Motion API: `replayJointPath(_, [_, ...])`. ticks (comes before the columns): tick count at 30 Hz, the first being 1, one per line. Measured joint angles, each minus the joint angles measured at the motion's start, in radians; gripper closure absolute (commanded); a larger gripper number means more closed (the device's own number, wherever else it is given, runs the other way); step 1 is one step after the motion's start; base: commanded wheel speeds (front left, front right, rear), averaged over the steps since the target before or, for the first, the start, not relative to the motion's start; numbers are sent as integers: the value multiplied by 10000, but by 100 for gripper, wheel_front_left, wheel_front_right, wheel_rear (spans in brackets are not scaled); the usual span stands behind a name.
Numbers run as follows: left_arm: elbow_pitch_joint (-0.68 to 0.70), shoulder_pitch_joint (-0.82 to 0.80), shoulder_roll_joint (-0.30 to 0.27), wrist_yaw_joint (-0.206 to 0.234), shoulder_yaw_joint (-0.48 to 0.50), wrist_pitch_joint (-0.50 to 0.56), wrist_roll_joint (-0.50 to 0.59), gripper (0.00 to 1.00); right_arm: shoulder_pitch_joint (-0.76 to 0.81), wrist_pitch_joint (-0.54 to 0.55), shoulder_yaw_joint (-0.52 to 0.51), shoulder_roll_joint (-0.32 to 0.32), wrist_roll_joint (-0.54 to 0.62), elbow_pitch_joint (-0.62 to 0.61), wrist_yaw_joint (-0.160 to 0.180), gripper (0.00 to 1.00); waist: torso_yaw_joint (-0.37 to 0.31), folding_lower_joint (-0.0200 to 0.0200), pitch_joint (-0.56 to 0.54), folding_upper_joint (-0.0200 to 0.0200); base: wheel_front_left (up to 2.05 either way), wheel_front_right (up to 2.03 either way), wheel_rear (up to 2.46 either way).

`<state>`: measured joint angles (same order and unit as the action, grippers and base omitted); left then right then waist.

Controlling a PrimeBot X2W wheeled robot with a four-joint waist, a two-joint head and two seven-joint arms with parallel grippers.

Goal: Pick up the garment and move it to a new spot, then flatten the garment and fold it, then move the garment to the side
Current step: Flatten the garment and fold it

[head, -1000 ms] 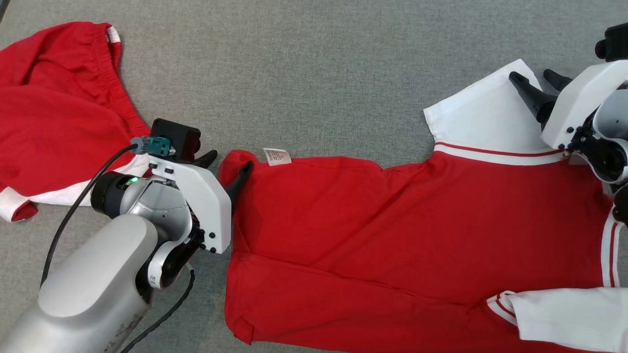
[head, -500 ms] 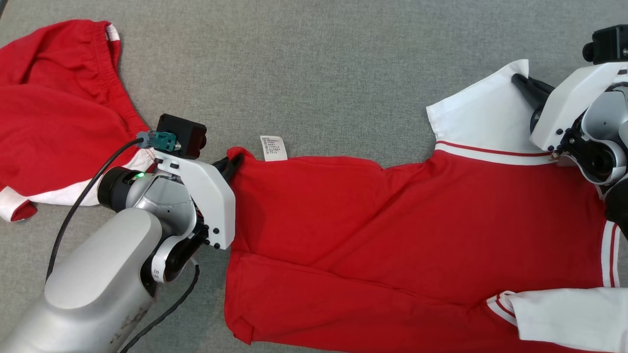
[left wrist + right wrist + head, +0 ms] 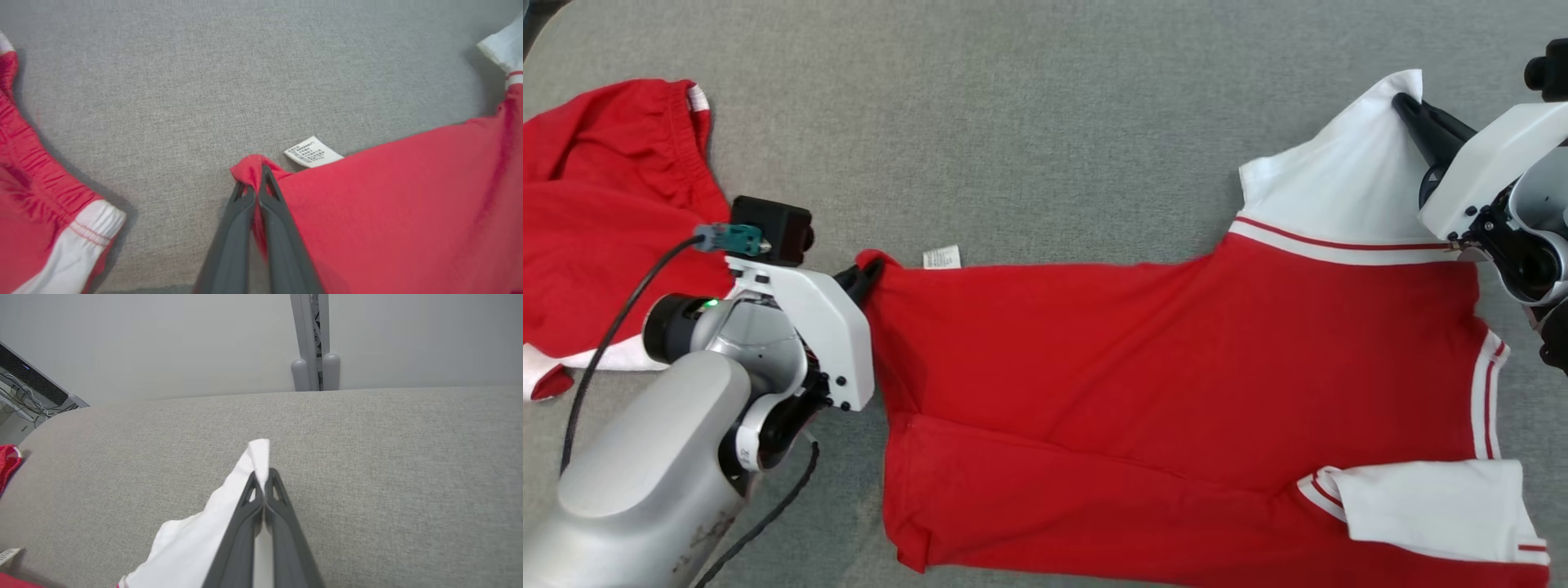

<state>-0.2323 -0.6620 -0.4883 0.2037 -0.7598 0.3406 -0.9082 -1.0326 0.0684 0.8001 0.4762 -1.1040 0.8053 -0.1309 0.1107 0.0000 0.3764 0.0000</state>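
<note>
worktop (image 3: 1045, 122): grey cloth-covered surface; carries everything.
shirt (image 3: 1176, 367): red body, white sleeves with red stripes. Lies from the middle to the right of the worktop, mostly flat. Long axis runs left to right, hem end to the left, sleeve end to the right.
shorts (image 3: 605, 212): second red piece at the far left, apart from the shirt, not in play.
right tool (image 3: 1409, 110): fingers pressed together on the tip of the far white sleeve; that tip looks raised off the surface.
left tool (image 3: 866, 273): pinched shut on the far hem corner, red cloth bunched between the fingers.
key relation: the shirt's far edge is strung between the two tools and the body lies nearer the robot. Judgement: any pull needs both arms moving together.
care label (image 3: 942, 257): white tag just beside the left grip; print too small to read. No brand seen.
</note>
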Motion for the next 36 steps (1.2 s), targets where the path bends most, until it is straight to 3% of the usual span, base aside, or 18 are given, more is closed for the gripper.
replayJointPath(13, [67,646,-464,65,33,224,-341,100,436,-238,970,188,-999,-466,0,100,-517,0,-971,0,0,0,0])
replayJointPath(21, [568,1512,-1133,-267,-176,1229,-1032,100,1495,679,1749,761,-1693,-1313,2,100,-815,0,-1908,0,0,0,0])
replayJointPath(36, [918,2339,-1889,-337,-752,2510,-1452,100,2952,2316,2468,1670,-2635,-2510,2,100,-1405,0,-3110,0,0,0,0])
